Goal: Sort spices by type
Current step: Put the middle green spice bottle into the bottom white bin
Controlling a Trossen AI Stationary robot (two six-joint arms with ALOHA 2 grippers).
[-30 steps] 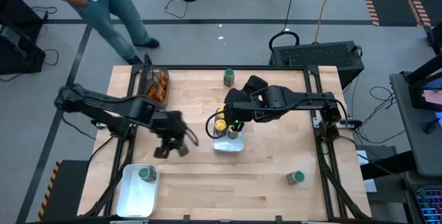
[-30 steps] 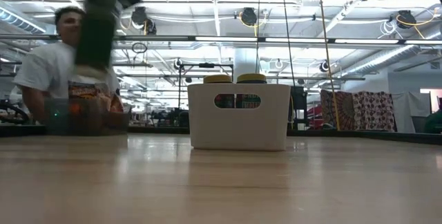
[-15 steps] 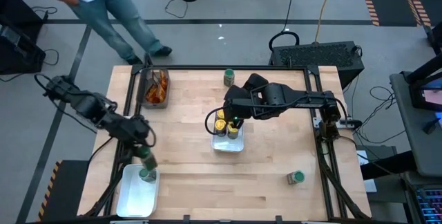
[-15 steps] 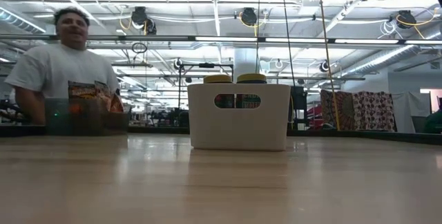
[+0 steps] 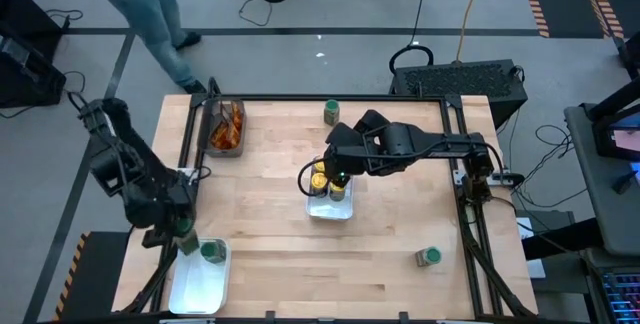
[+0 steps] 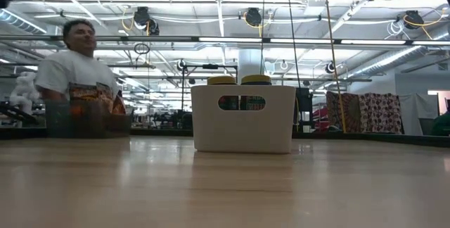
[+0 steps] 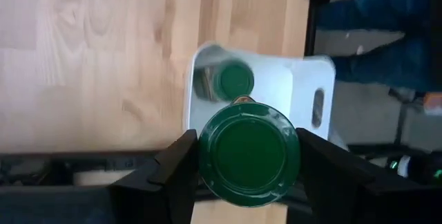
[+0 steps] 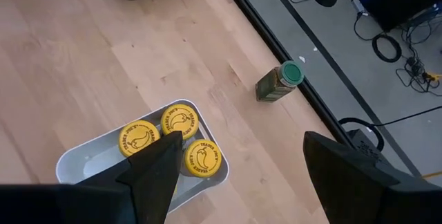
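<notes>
Left hand (image 7: 248,156) clamps a green-lidded jar (image 7: 248,153) above the near-left white tray (image 5: 198,282) — one green jar (image 5: 212,252) inside. We should lower upright beside it. Right hand (image 5: 338,177) hangs wide over the yellow-lidded jars (image 8: 173,137).

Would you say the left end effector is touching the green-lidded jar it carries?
Touching. The left wrist view shows the green-lidded jar wedged between the left end effector's two fingers, both pressed against its sides above the white tray.
</notes>
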